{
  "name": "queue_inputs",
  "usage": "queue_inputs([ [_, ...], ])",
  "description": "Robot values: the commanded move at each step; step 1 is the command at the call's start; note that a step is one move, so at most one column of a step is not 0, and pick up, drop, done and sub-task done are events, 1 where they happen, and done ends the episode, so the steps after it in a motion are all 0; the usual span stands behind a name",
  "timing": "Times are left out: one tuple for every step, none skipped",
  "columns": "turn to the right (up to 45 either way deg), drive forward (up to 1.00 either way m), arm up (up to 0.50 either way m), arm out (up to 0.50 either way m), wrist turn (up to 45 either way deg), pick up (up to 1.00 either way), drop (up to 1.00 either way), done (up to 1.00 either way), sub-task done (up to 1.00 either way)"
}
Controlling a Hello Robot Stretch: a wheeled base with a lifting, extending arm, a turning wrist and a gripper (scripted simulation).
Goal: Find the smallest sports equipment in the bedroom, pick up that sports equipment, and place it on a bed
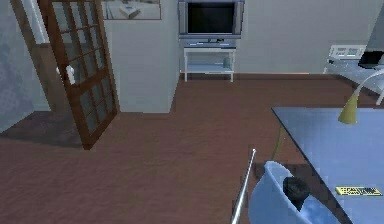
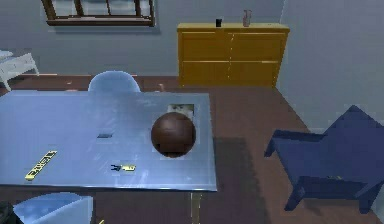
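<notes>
On the blue counter (image 2: 60,130) in the arm side view sits a dark brown ball (image 2: 172,134), round and plain, near the counter's right edge. Just beyond it lies a small pale sheet (image 2: 182,107). Toward the counter's left lies a flat yellow-and-black strip (image 2: 40,165), well apart from the ball, and between them lies a tiny yellow-and-dark object (image 2: 122,167) that is too small to name. A light blue chair (image 2: 113,82) stands at the counter's far side, and another (image 2: 55,208) at its near left corner. Against the back wall stands a yellow dresser (image 2: 232,55) with a dark cup (image 2: 218,21) and a pale vase (image 2: 246,17) on top. A dark blue armchair (image 2: 335,160) stands at the right, apart from the counter.

Ahead, the forward view shows a television (image 1: 211,18) on a white stand (image 1: 210,62) at the far wall. A wooden door with glass panes (image 1: 80,65) stands at the left. A yellow lamp (image 1: 350,108) stands on the counter at the right.

I cannot tell the state of the hand.
</notes>
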Motion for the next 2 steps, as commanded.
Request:
queue_inputs([
  [0.0, 0.0, 0.5, 0.0, 0.0, 0.0, 0.0, 0.0, 0.0],
  [0.0, 0.0, 0.38, 0.0, 0.0, 0.0, 0.0, 0.0, 0.0],
])
